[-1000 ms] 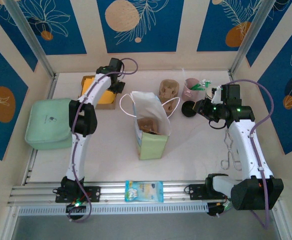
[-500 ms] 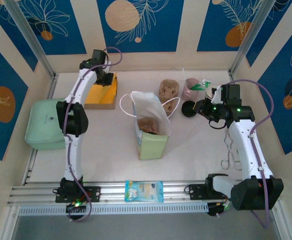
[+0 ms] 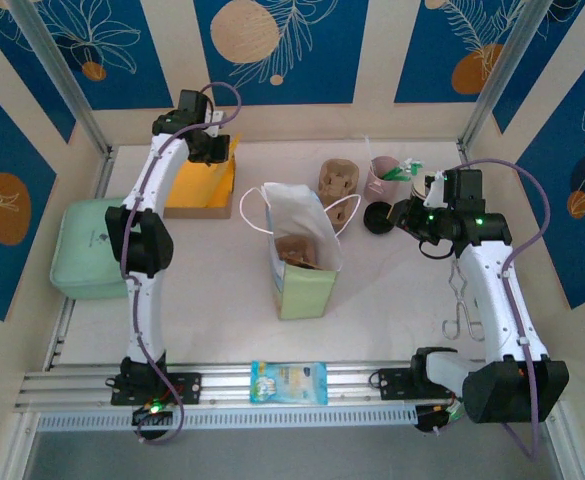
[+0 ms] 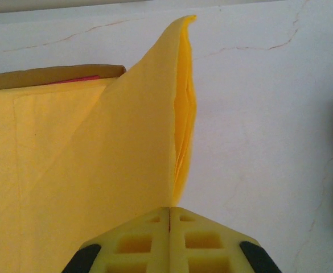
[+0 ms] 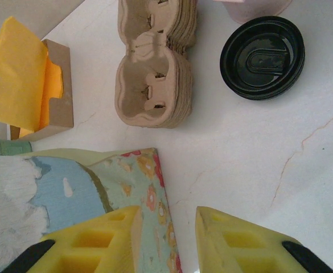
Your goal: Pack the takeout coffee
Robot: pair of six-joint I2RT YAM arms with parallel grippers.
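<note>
A round black lid [image 3: 377, 219] [image 5: 263, 57] sits on the table beside the pink cup. No cup body shows under it, so I cannot tell whether it is the takeout coffee. The tall paper bag [image 3: 302, 285] [image 5: 138, 182] stands open mid-table with something brown and unclear inside. My right gripper [image 3: 404, 215] [image 5: 169, 219] hovers open just right of the bag's top, whose printed edge shows between the jaws without being clamped. At the back left, my left gripper [image 3: 215, 150] [image 4: 170, 209] is shut on a yellow napkin [image 3: 224, 170] [image 4: 98, 159], lifted out of its cardboard box [image 3: 197, 205] [image 4: 52, 74].
A stack of pulp cup carriers [image 3: 337, 180] [image 5: 155, 79] and a pink cup of utensils [image 3: 384, 175] stand behind the bag. A green pouch [image 3: 92, 250] lies at the left, metal tongs [image 3: 460, 300] at the right, and a snack packet [image 3: 288, 382] on the front rail.
My left arm has swung back and to the left, drawing the yellow napkin up out of its box. The right arm has stayed put.
</note>
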